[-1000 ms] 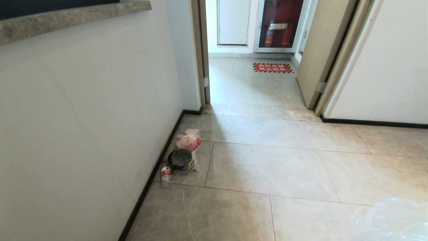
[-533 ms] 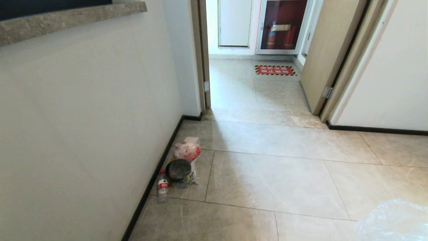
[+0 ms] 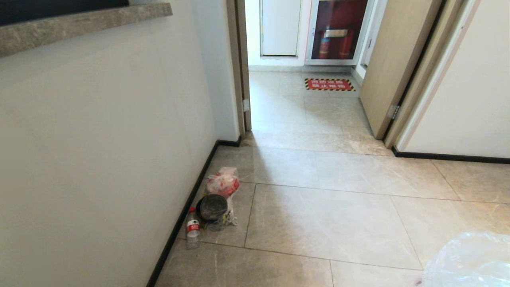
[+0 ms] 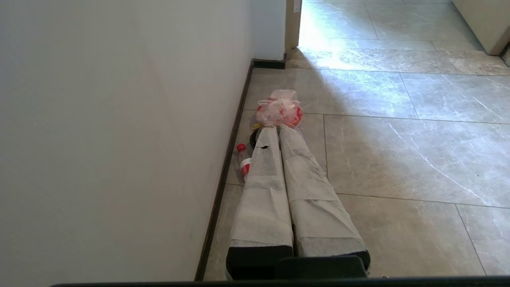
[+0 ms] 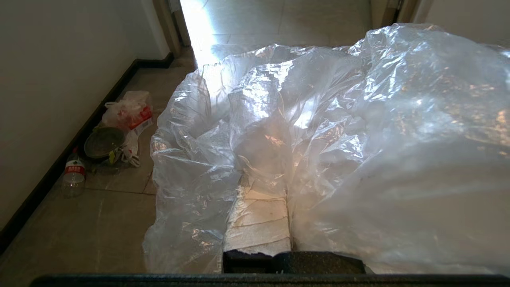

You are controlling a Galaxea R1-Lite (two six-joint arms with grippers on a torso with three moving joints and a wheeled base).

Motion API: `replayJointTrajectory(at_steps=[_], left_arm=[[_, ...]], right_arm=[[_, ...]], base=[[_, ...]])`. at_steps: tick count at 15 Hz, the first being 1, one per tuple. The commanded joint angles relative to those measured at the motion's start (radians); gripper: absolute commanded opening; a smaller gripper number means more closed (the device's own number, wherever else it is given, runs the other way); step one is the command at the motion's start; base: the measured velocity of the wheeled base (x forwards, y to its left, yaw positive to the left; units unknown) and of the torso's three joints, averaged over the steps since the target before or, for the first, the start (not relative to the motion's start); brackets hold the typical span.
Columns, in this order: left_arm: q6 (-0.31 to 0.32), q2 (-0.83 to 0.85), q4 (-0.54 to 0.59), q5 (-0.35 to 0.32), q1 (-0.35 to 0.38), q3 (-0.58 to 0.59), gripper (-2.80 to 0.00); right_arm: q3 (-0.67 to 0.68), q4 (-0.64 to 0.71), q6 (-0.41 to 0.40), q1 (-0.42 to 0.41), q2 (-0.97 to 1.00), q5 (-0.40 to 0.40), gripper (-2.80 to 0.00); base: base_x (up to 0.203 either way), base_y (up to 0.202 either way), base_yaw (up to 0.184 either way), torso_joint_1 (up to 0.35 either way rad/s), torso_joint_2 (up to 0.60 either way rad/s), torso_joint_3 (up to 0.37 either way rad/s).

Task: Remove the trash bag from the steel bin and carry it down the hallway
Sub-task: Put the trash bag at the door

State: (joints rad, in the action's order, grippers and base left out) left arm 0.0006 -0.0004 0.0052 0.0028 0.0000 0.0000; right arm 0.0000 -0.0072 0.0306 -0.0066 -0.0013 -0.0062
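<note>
Right gripper (image 5: 259, 191): clamped on the trash bag (image 5: 338, 131), which billows over it, probably for carrying.
Left gripper (image 4: 275, 131): closed, empty, parked.
Hallway (image 3: 318, 207): ahead.

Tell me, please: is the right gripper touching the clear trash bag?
Touching. In the right wrist view, the right gripper is shut on the trash bag; the crinkled plastic bunches between and drapes over its jaws.
</note>
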Motion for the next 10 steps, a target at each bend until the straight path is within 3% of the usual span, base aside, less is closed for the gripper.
replayJointTrajectory(at_steps=[1,10], left_arm=[[0.001,0.0,0.0,0.0,0.0,0.0,-2.8],[0.006,0.0,-0.001,0.0,0.0,0.0,-2.8]], right_arm=[[0.003,0.0,-0.001,-0.001,0.0,0.001,-2.8],[0.003,0.0,-0.008,-0.001,0.0,0.0,-2.8]], base=[[0.0,0.0,0.0,0.0,0.0,0.0],[0.0,0.0,0.0,0.0,0.0,0.0]])
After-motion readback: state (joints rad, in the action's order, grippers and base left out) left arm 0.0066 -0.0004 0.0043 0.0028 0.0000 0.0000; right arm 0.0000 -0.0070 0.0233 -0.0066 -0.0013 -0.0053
